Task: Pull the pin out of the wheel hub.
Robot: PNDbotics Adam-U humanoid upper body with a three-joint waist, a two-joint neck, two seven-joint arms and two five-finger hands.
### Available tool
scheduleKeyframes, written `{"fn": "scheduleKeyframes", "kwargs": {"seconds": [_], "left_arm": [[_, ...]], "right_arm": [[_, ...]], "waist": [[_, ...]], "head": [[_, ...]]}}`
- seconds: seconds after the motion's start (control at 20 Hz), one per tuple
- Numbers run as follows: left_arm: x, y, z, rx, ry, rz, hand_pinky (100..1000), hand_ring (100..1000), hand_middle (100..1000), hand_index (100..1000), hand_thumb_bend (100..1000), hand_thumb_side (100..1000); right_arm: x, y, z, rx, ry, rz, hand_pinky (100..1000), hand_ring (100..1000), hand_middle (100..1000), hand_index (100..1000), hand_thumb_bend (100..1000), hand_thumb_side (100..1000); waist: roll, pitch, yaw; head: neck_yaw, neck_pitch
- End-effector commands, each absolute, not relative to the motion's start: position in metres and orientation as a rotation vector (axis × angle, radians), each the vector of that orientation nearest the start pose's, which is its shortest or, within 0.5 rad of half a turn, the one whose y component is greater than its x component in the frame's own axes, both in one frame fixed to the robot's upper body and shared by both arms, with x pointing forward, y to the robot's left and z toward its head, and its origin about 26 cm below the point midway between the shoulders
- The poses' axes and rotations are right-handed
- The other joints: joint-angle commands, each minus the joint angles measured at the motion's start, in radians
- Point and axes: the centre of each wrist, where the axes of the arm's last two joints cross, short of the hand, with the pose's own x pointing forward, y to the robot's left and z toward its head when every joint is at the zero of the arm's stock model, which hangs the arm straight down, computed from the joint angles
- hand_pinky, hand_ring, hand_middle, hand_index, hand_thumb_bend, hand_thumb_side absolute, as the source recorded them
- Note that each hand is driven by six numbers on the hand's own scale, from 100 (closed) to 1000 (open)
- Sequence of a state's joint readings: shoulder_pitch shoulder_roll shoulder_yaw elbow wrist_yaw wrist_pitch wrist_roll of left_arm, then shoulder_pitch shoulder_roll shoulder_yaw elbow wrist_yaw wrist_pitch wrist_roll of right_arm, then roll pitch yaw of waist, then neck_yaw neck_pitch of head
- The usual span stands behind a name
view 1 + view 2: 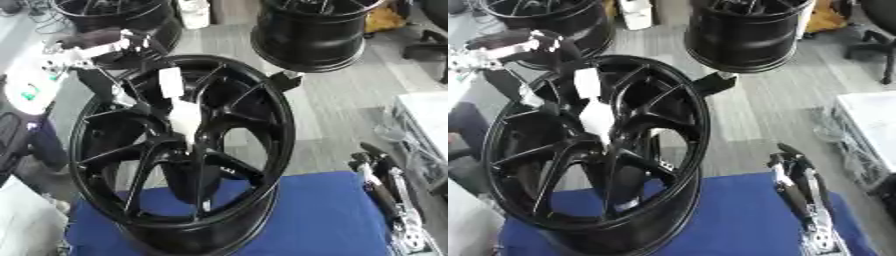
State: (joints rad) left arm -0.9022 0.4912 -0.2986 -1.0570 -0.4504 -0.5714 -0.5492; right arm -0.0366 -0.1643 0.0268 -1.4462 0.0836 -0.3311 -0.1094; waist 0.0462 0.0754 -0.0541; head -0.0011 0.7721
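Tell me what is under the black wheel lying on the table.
The black wheel lies face up on a blue cloth, which shows through the gaps between its spokes. Its lower rim hides the spot where it touches the cloth. A white pin sits at the hub.

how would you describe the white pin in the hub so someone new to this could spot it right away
Find the large black wheel lying face up on the blue table cover. At its centre, where the spokes meet, sits the white pin. It is a pale piece against the wheel's black metal.
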Motion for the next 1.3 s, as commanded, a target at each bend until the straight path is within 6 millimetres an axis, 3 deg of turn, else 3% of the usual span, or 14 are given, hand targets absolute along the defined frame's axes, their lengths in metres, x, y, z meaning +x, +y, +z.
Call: {"fn": "scheduleKeyframes", "kwargs": {"seconds": [0.05, 0.6, 1.05, 1.3], "left_arm": [[0.466, 0.257, 0.206, 0.322, -1.751, -2.05, 610, 501, 753, 833, 762, 513], [0.471, 0.254, 0.185, 0.332, -1.798, -1.934, 559, 428, 644, 750, 699, 468], [0.475, 0.253, 0.173, 0.376, -1.827, -1.777, 554, 427, 670, 761, 699, 481], [0.475, 0.25, 0.165, 0.373, -1.856, -1.69, 487, 338, 549, 665, 560, 396]], "right_arm": [[0.286, -0.278, -0.024, -0.212, -1.841, 0.175, 710, 655, 641, 833, 100, 584], [0.289, -0.274, -0.021, -0.199, -1.852, 0.174, 710, 654, 641, 832, 100, 587], [0.29, -0.271, -0.02, -0.188, -1.857, 0.176, 710, 654, 641, 831, 100, 590], [0.291, -0.27, -0.02, -0.183, -1.86, 0.174, 709, 654, 641, 831, 100, 591]], "waist": [[-0.003, -0.01, -0.002], [-0.006, -0.001, -0.012], [-0.009, 0.004, -0.019], [-0.011, 0.007, -0.022]], "head": [[0.004, -0.002], [0.013, -0.002], [0.015, -0.002], [0.016, -0.002]]}}
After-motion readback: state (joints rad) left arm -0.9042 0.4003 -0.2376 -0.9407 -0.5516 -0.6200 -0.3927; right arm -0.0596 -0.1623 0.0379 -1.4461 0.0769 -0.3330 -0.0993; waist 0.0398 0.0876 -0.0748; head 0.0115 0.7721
